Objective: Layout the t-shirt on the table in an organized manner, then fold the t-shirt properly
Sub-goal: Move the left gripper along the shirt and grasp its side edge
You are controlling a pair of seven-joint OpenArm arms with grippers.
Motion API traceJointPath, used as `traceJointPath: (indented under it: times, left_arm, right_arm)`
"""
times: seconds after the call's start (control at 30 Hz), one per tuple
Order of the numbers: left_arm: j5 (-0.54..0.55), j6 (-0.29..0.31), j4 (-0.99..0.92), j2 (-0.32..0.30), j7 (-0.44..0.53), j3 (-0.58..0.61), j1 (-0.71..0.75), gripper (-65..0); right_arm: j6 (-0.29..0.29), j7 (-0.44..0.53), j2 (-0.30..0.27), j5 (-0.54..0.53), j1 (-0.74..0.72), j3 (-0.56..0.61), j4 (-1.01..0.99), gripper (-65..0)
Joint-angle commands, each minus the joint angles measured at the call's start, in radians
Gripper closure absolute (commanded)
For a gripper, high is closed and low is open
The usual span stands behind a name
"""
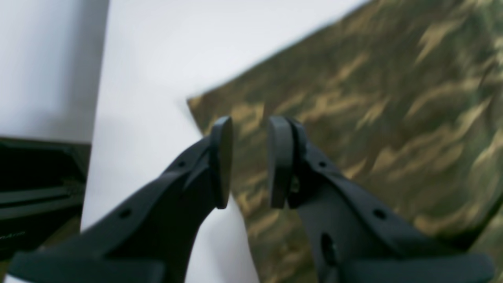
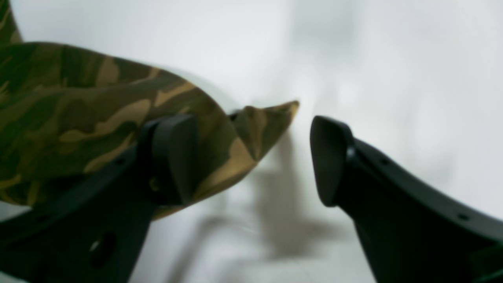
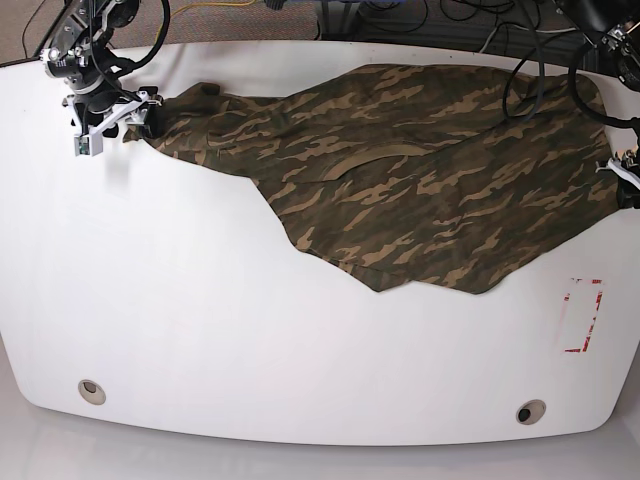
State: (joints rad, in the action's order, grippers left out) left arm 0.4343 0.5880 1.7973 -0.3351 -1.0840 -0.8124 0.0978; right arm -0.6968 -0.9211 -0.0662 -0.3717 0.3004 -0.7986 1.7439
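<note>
The glossy white table (image 3: 250, 340) carries two grommets (image 3: 91, 391), red-and-white tape (image 3: 583, 315) and the shirt (image 3: 420, 190), spread across its far half (the near half lies bare). The right gripper (image 2: 251, 157) gapes wide at a sleeve tip; the left gripper (image 1: 249, 161) stands narrowly parted over a shirt corner, gripping nothing.

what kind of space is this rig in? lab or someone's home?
Looks like a lab or office workspace, probably. A large glossy white table with cable grommet holes, a red-and-white tape mark, loose cables behind it, carpet flooring beyond.
</note>
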Motion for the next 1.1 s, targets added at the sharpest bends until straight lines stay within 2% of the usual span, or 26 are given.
traceJointPath:
  times: [0.0,0.37,0.47,0.53,0.57,0.7,0.8,0.87,1.07]
  left_arm:
    - [0.005,-0.004,0.008,-0.019,0.015,0.011,-0.042,-14.6]
    - [-0.007,-0.006,-0.129,-0.019,0.015,0.107,-0.166,-14.6]
    - [-0.059,-0.024,-0.184,-0.017,0.020,0.136,-0.217,-14.6]
    - [-0.096,-0.050,-0.221,-0.015,0.023,0.150,-0.252,-14.6]
    - [-0.124,-0.059,-0.250,-0.014,0.031,0.159,-0.275,-14.6]
    - [-0.182,-0.063,-0.340,0.001,0.094,0.190,-0.333,-14.6]
    - [-0.203,-0.063,-0.403,0.004,0.147,0.206,-0.369,-14.7]
    - [-0.206,-0.063,-0.456,0.004,0.169,0.221,-0.392,-14.7]
    - [-0.205,-0.069,-0.626,0.004,0.204,0.296,-0.487,-14.7]
  right_arm:
    - [-0.001,0.017,-0.011,-0.014,0.000,-0.005,-0.008,-42.6]
    - [-0.001,0.017,-0.010,-0.017,-0.002,0.002,-0.049,-40.9]
    - [-0.001,0.017,0.004,-0.017,-0.002,0.002,-0.058,-32.5]
    - [-0.001,0.017,0.007,-0.016,-0.002,0.002,-0.058,-24.4]
    - [-0.001,0.017,0.009,-0.016,-0.002,0.002,-0.058,-18.2]
    - [-0.001,0.017,0.009,-0.016,-0.004,0.005,-0.058,-1.3]
    - [-0.001,0.017,0.009,-0.016,-0.004,0.008,-0.058,0.0]
    - [-0.001,0.017,0.007,-0.016,-0.004,0.018,-0.058,-1.7]
    - [-0.001,0.017,0.004,-0.016,-0.004,0.025,-0.058,0.0]
